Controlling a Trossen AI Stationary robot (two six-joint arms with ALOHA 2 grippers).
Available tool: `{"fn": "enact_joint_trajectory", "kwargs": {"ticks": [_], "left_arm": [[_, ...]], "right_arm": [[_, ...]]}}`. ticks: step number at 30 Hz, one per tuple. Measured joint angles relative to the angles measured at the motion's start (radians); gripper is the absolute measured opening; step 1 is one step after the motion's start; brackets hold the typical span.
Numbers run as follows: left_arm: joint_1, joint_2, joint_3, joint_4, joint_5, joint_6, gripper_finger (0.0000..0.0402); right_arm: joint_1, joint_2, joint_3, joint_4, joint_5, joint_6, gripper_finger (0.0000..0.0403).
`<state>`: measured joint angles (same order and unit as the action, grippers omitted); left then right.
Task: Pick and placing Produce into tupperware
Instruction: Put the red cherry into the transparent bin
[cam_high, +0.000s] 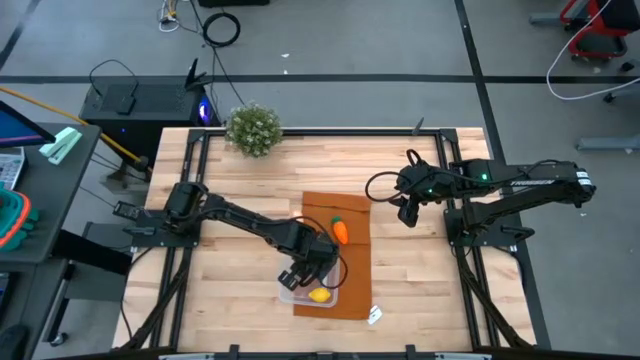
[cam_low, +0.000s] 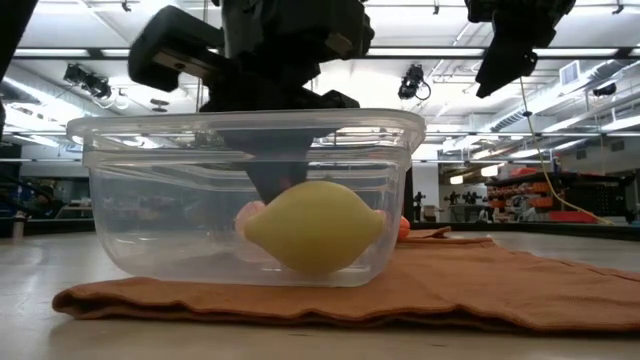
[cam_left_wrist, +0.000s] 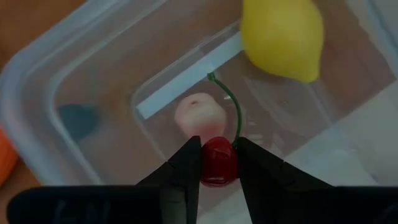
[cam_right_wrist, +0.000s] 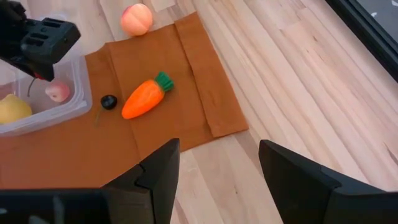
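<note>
Cherry (cam_left_wrist: 219, 160), small, smooth and likely slippery, sits pinched at its body by the left gripper (cam_left_wrist: 219, 163) over the tupperware (cam_left_wrist: 37, 68), right gripper (cam_right_wrist: 217, 163) part open.

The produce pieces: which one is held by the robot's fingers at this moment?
The red cherry with the green stem, pinched by the left gripper above the tupperware. The lemon and pink piece lie inside; the carrot lies outside.

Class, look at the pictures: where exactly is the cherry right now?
In the left wrist view the cherry is pinched in the left gripper, over the open tupperware, just above the pink piece, with the lemon farther off.
</note>
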<state>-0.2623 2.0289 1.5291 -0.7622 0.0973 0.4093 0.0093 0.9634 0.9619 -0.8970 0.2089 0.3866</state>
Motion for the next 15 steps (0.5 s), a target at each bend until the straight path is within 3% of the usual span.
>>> {"fn": "enact_joint_trajectory", "kwargs": {"ticks": [15], "left_arm": [[-0.018,0.054,0.0,-0.036,-0.052,-0.028,0.0102]], "right_arm": [[0.0,0.0,0.0,0.0,0.0,0.012,0.019]]}}
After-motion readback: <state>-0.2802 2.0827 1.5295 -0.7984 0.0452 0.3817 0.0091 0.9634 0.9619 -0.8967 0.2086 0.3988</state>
